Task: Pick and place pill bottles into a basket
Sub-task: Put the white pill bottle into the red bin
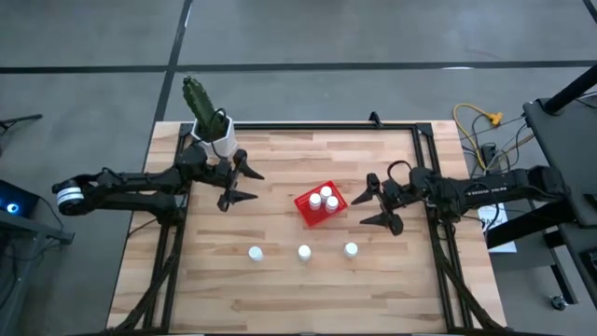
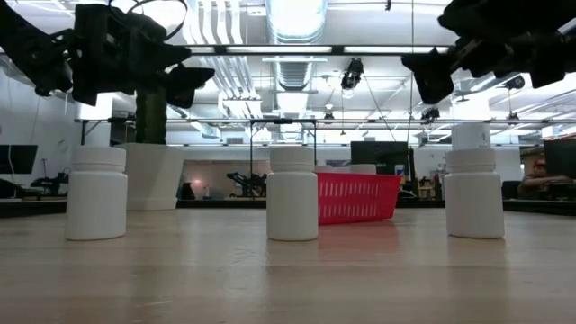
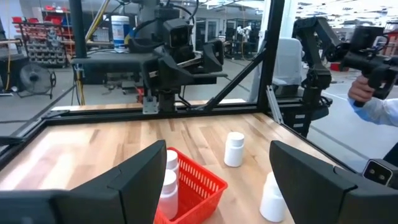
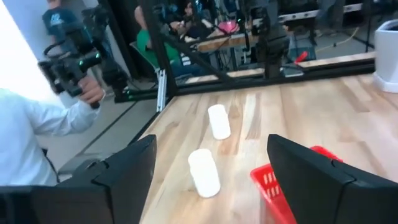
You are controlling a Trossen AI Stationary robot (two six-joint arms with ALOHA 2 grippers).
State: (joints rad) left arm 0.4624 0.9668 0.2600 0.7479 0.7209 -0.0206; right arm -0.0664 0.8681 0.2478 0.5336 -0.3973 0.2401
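The red basket (image 1: 309,211) stands mid-table with three white pill bottles (image 1: 326,199) upright in it. Three more pill bottles (image 1: 256,253) (image 1: 304,252) (image 1: 351,249) stand in a row nearer the front edge, on their bases. My left gripper (image 1: 247,185) hovers open, left of the basket and above the table. My right gripper (image 1: 372,208) hovers open to the basket's right. In the left wrist view the basket (image 3: 198,182) lies between and beyond my left gripper's (image 3: 217,152) fingers. In the right wrist view two bottles (image 4: 218,121) (image 4: 204,172) show between my right gripper's (image 4: 211,146) fingers.
A white plant pot (image 1: 217,138) with a green cactus stands at the far left corner, close behind my left arm. A black frame rail (image 1: 326,126) runs along the table's far edge. A person (image 4: 37,118) holding a device stands beside the table.
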